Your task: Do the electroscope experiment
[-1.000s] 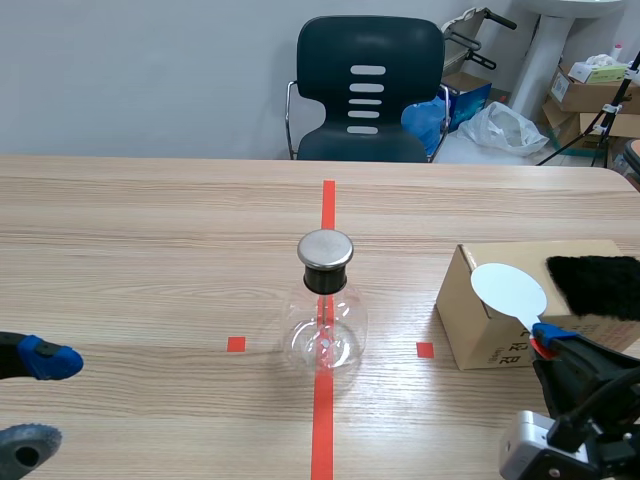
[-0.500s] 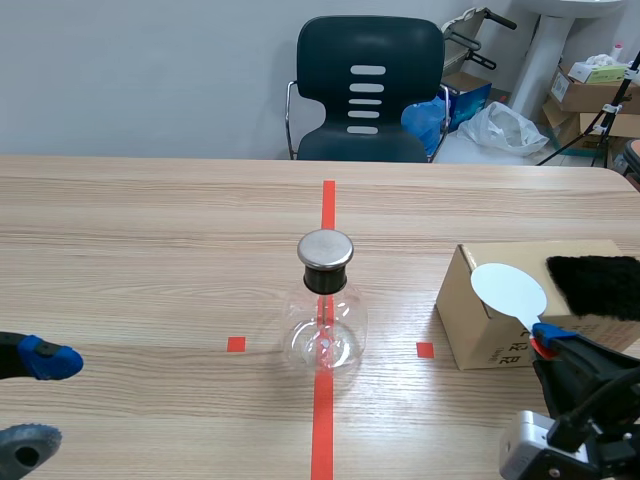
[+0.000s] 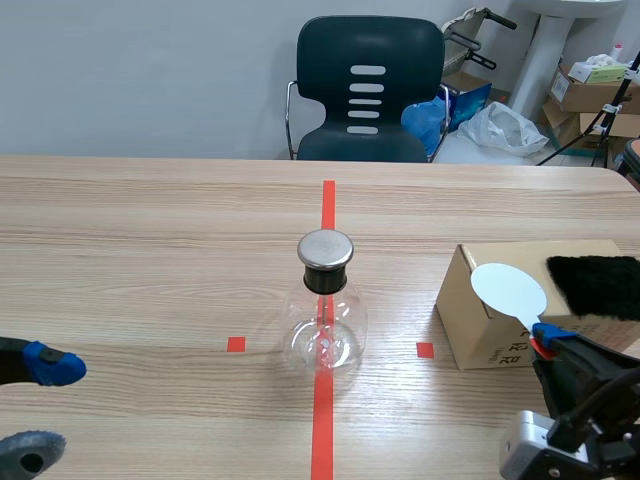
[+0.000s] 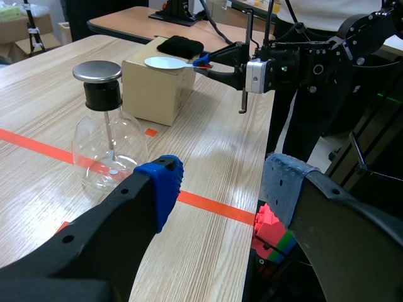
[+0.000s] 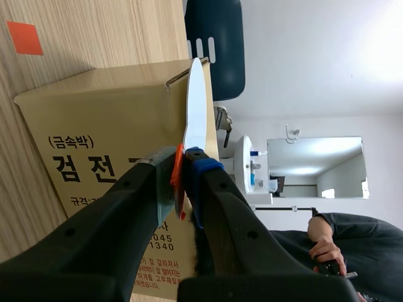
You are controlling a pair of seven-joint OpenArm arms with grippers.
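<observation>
The electroscope, a clear glass flask with a black stopper and a round metal cap, stands on the red centre line. In the left wrist view the electroscope is ahead of my open left gripper. That left gripper sits at the near left and holds nothing. At the near right, my right gripper is shut on the red handle of a white disc paddle. The paddle sticks out level from the right gripper, in front of the cardboard box.
The cardboard box stands right of the flask with a black fur cloth on top. A dark chair is behind the table's far edge. Boxes and bags lie on the floor at the far right. Small red squares flank the flask.
My left gripper has sunk slightly. The right gripper, paddle and flask have not moved.
</observation>
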